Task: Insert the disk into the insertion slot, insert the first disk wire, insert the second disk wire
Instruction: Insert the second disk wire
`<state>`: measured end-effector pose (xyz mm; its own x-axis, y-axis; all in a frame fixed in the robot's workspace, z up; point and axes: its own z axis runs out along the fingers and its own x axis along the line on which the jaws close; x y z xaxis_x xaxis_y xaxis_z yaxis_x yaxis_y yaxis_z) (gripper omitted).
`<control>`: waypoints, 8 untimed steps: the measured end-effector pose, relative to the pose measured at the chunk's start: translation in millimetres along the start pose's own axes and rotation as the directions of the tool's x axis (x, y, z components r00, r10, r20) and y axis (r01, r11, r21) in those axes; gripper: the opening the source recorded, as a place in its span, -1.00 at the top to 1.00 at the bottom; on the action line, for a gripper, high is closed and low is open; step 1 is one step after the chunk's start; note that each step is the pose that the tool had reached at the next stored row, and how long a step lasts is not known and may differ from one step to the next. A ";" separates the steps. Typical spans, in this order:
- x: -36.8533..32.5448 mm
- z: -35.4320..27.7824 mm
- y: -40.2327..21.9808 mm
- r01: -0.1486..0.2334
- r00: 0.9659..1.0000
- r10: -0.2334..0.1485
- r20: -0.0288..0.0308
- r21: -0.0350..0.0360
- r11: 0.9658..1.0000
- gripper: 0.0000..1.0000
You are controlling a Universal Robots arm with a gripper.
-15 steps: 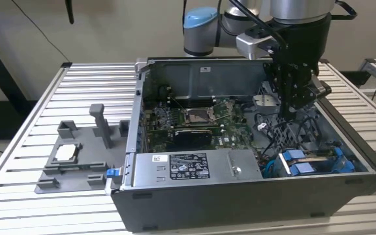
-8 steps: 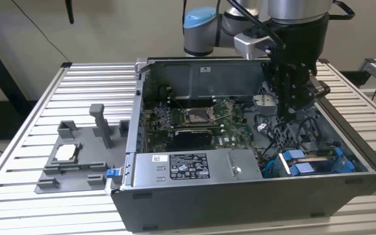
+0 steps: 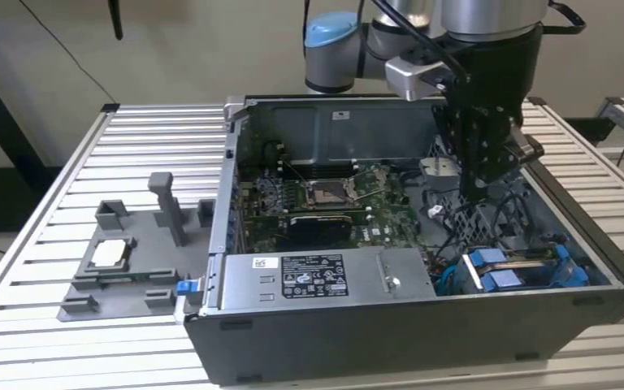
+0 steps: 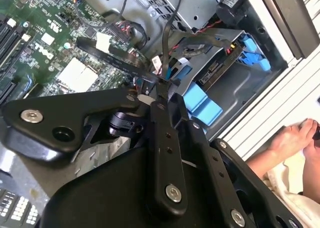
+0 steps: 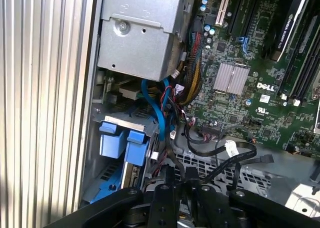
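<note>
The hand (image 4: 159,90) pinches a black wire (image 4: 164,43) near the disk (image 3: 513,268) seated in the insertion slot (image 4: 240,86), beyond a black-labelled power supply (image 3: 323,276).

Open computer case (image 3: 399,345) sat on the slatted surface (image 3: 30,268), power supply (image 3: 323,276) at the motherboard's (image 3: 383,203) six o'clock; a grey fixture (image 3: 123,284) lay at the case's nine o'clock.

A black label (image 3: 312,275) with small white print and symbols sits on the silver power supply (image 3: 405,272); white lettering (image 5: 265,87) stands on the green motherboard (image 5: 235,113)
</note>
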<state>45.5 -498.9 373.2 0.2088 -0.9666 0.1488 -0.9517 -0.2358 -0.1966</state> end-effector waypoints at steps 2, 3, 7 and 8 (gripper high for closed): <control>0.0 0.6 0.2 0.000 1.000 0.000 0.000 0.000 1.000 0.69; 0.4 0.9 0.4 0.000 1.000 0.000 0.000 0.000 1.000 0.69; 8.4 2.5 2.2 -0.002 1.000 0.002 -0.001 0.000 1.000 0.69; 10.6 3.1 2.4 -0.002 1.000 0.002 0.000 -0.001 1.000 0.69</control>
<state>46.2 -510.0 371.2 0.2064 -0.9671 0.1488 -0.9524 -0.2334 -0.1963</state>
